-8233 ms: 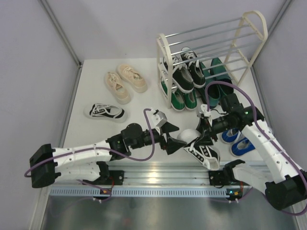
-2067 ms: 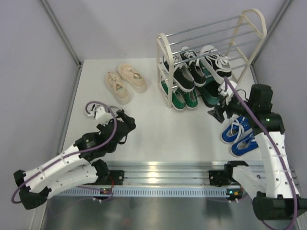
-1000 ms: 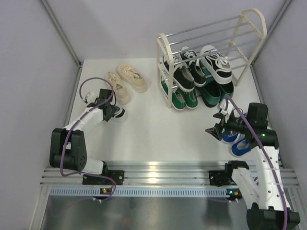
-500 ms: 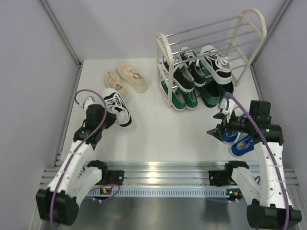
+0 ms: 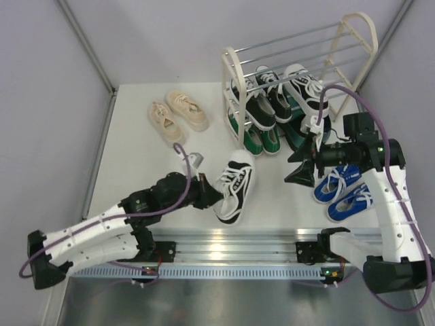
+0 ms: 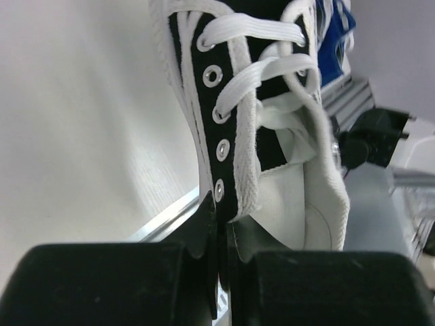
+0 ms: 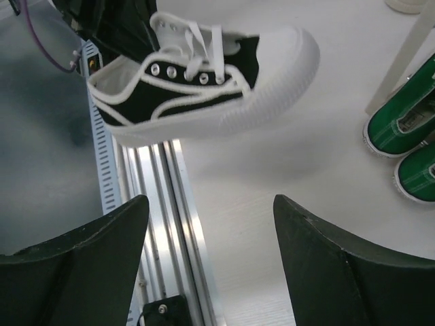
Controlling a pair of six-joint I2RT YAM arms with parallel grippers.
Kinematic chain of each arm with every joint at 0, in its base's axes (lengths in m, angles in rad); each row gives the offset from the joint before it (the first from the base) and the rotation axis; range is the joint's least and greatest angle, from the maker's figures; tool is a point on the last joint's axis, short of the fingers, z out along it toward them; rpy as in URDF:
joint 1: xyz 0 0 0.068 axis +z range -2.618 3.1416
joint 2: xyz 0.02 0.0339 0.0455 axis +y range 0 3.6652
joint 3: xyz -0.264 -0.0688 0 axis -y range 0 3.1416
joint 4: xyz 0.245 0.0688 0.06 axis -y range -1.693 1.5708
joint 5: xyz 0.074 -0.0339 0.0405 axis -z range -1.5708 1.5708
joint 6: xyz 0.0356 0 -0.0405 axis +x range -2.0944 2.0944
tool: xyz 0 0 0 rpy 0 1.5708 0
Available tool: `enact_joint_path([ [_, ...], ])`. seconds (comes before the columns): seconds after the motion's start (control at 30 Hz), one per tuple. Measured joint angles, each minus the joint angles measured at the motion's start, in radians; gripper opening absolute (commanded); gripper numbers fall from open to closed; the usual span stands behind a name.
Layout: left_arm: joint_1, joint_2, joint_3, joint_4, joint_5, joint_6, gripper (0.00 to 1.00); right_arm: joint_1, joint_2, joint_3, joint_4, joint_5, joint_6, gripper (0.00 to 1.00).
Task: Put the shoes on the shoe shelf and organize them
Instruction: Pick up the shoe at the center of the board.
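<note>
Carrying the striped sneaker (image 5: 234,189) across wants a slow, level swing. The left end effector (image 5: 202,193) is pinched tight on only the thin canvas edge beside the eyelets, so the shoe hangs over the tabletop (image 5: 197,146) and could twist loose. The right end effector (image 5: 302,170) gapes wide and empty, facing it beside the blue sneakers (image 5: 340,190). I'd guess a handover, best taken across the stiff rubber sole. The shoe has soft black canvas, flat white laces and a ribbed toe cap. The shoe shelf (image 5: 232,81) is cream arches joined by slim silver rods.
</note>
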Motion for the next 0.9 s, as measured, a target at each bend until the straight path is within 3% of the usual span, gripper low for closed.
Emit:
enact_joint_path([
  [0.13, -0.187, 0.201, 0.083, 0.062, -0.047, 0.033, 0.0, 0.074, -0.028, 0.0, 0.041, 0.048, 0.096, 0.75],
  [0.23, -0.243, 0.33, 0.124, 0.146, -0.052, 0.035, 0.0, 0.078, -0.063, -0.003, 0.07, 0.127, 0.168, 0.79],
  [0.3, -0.25, 0.394, 0.145, 0.187, -0.069, 0.034, 0.0, 0.078, -0.097, -0.016, 0.106, 0.203, 0.23, 0.88],
  [0.5, -0.251, 0.563, 0.235, 0.268, -0.161, -0.031, 0.0, 0.078, -0.199, -0.034, 0.18, 0.475, 0.407, 0.99],
  [0.9, -0.279, 0.858, 0.537, 0.338, -0.284, -0.215, 0.0, 0.134, -0.166, -0.116, 0.187, 0.632, 0.455, 0.99],
])
